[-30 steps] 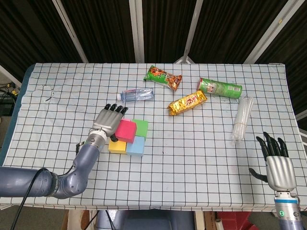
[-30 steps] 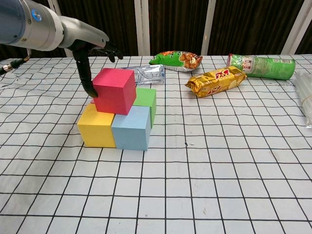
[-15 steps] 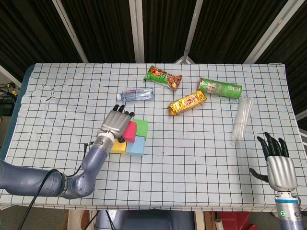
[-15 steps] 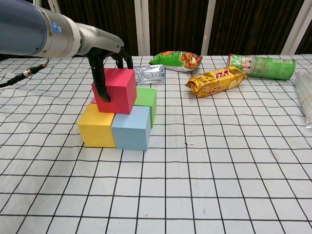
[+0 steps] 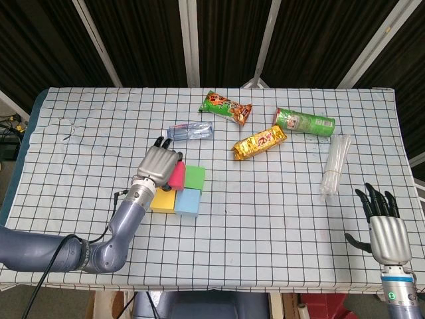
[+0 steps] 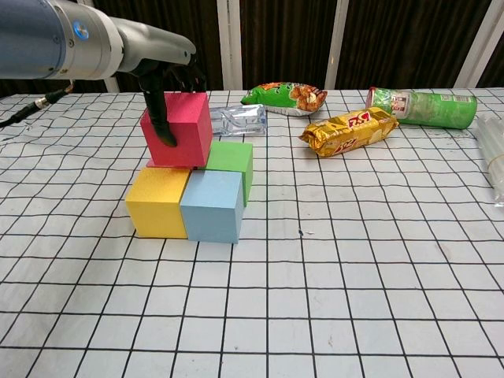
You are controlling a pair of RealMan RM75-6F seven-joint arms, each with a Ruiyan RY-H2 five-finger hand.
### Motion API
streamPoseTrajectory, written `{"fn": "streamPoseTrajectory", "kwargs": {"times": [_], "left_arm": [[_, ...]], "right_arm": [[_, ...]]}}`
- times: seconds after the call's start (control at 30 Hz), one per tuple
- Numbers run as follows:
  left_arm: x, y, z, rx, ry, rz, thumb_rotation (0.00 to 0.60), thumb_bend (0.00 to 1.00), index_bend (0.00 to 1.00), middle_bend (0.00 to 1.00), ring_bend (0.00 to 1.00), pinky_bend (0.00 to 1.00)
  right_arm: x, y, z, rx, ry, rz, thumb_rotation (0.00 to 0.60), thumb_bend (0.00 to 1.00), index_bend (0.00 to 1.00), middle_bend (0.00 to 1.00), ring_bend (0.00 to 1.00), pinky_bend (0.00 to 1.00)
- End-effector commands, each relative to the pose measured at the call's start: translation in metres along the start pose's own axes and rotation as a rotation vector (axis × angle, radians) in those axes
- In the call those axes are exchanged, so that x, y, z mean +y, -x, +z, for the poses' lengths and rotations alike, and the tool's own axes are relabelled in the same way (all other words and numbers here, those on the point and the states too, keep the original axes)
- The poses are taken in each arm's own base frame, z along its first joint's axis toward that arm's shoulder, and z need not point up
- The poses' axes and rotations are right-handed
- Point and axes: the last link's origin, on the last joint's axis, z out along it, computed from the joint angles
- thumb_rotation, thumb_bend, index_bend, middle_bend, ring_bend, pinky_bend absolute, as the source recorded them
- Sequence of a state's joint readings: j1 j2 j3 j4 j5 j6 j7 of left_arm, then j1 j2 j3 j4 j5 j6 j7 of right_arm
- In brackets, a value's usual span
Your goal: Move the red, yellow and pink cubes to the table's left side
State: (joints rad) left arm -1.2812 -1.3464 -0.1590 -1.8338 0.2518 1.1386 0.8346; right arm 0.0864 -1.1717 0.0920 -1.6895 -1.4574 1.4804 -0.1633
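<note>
My left hand (image 6: 167, 83) grips the pink cube (image 6: 179, 131) from above, with the thumb down its front face and the fingers over its back edge. The cube is held upright at the top of the stack, over the yellow cube (image 6: 157, 203) and just left of the green cube (image 6: 232, 160). A blue cube (image 6: 211, 206) stands beside the yellow one. A red sliver (image 6: 150, 164) shows behind the yellow cube. In the head view the left hand (image 5: 159, 166) covers most of the pink cube (image 5: 177, 176). My right hand (image 5: 387, 232) hovers open at the near right corner.
Behind the stack lies a crushed water bottle (image 5: 190, 131). Further right are a green snack bag (image 5: 226, 107), a gold packet (image 5: 259, 142), a green tube can (image 5: 305, 121) and a clear plastic bundle (image 5: 335, 165). Bare checked cloth (image 5: 80, 146) spreads left of the stack.
The left hand came over the pink cube and closed on it, then drew it slightly left, turning it upright. The right hand has stayed put.
</note>
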Motion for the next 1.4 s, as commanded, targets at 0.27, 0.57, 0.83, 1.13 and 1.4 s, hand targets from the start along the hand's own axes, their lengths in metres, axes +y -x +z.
{"fn": "streamPoseTrajectory", "kwargs": {"times": [0.27, 0.57, 0.83, 1.13, 1.4], "left_arm": [[-0.067, -0.023, -0.025, 0.228, -0.125, 0.268, 0.6, 0.25, 0.49, 0.45, 0.1, 0.0], [-0.156, 0.009, -0.034, 0.209, -0.269, 0.467, 0.6, 0.24, 0.47, 0.43, 0.1, 0.0], [-0.175, 0.033, -0.004, 0.225, -0.304, 0.373, 0.6, 0.21, 0.4, 0.38, 0.1, 0.0], [-0.174, 0.068, 0.027, 0.118, -0.383, 0.276, 0.6, 0.13, 0.25, 0.12, 0.08, 0.0], [-0.15, 0.071, 0.034, 0.158, -0.241, 0.156, 0.6, 0.0, 0.11, 0.0, 0.0, 0.0]], "right_arm": [[-0.001, 0.003, 0.0, -0.017, -0.004, -0.002, 0.6, 0.06, 0.12, 0.03, 0.1, 0.0], [-0.006, 0.007, 0.001, -0.032, -0.018, -0.003, 0.6, 0.06, 0.12, 0.03, 0.1, 0.0], [-0.006, 0.011, 0.005, -0.04, -0.009, -0.014, 0.6, 0.06, 0.12, 0.03, 0.1, 0.0], [-0.005, 0.014, 0.007, -0.06, -0.005, -0.018, 0.6, 0.06, 0.12, 0.03, 0.1, 0.0], [-0.006, 0.015, 0.008, -0.064, -0.005, -0.018, 0.6, 0.06, 0.12, 0.03, 0.1, 0.0]]}}
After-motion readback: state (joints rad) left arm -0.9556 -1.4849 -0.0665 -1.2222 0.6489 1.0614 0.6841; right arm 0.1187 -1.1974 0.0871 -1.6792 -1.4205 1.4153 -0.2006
